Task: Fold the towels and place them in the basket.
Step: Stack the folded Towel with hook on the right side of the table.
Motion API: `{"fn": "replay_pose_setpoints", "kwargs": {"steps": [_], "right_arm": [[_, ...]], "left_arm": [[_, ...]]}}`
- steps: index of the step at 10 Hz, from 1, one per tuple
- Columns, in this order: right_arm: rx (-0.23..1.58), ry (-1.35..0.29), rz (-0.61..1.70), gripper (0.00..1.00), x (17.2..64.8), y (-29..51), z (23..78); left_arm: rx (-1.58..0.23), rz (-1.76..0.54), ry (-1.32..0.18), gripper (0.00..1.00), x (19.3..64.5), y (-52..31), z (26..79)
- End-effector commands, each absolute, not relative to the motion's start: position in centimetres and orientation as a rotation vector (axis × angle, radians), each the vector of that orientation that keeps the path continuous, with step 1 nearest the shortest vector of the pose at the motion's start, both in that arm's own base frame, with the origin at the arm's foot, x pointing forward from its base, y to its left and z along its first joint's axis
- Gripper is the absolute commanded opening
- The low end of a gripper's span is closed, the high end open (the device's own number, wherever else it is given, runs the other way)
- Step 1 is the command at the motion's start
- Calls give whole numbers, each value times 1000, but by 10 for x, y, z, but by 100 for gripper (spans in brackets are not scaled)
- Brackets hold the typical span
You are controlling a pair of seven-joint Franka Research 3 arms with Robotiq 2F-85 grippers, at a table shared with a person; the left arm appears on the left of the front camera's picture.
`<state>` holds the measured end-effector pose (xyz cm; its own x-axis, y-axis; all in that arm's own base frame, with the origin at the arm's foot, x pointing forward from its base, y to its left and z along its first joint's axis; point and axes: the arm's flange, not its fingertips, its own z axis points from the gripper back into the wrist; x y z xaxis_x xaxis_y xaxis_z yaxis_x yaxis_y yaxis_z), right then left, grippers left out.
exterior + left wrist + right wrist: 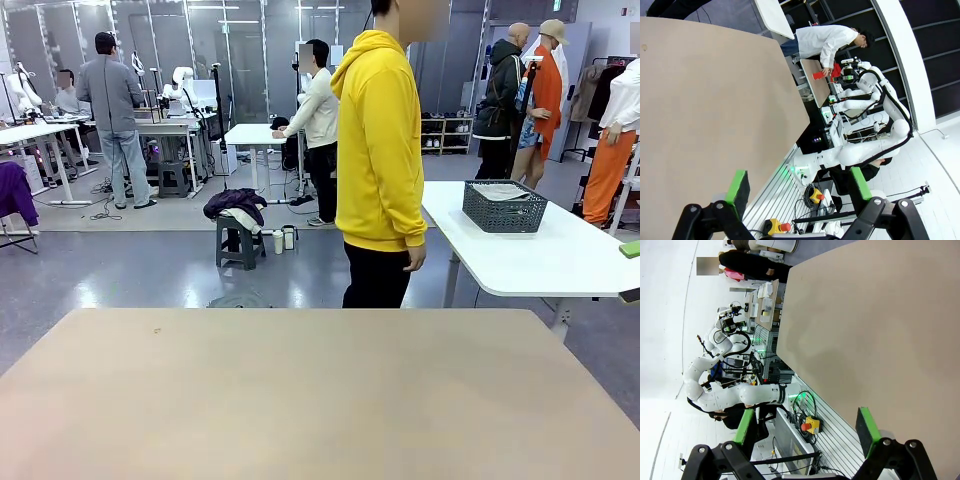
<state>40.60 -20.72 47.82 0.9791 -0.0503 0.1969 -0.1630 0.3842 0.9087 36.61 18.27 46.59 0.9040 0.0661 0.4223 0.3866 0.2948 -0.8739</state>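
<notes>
The dark grey lattice basket [504, 206] stands on a white side table [540, 262] at the right, beyond my own table. A pale towel [500, 191] lies inside it, just showing at the rim. A person in a yellow hoodie [380, 150] stands at the far edge of the beige table [300, 390], arms hanging, hands holding nothing. In the left wrist view my left gripper [799, 184] is open above the table edge, nothing between its green pads [738, 185]. My right gripper [806, 425] is likewise open and holds nothing.
The beige tabletop [705, 100] [880, 315] stretches ahead of both grippers. Emergency-stop boxes [777, 226] [810, 425] and the arms' mounting rail lie beside the near edge. Other people and workbenches are farther back in the room.
</notes>
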Motion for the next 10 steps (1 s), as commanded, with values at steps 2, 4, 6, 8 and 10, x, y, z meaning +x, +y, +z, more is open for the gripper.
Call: {"fn": "replay_pose_setpoints", "kwargs": {"steps": [2, 4, 6, 8, 10], "right_arm": [[1182, -208, 80, 100, 406, -207, 478], [1182, -208, 80, 100, 406, -207, 478], [1182, -208, 80, 100, 406, -207, 478], [1182, -208, 80, 100, 406, -207, 478], [1182, -208, 80, 100, 406, -207, 478]], "left_arm": [[-1284, -233, -424, 100, 366, 183, 466], [-1284, -233, -424, 100, 366, 183, 466], [-1284, -233, -424, 100, 366, 183, 466], [-1284, -233, -424, 100, 366, 183, 466], [-1284, -233, -424, 100, 366, 183, 466]]}}
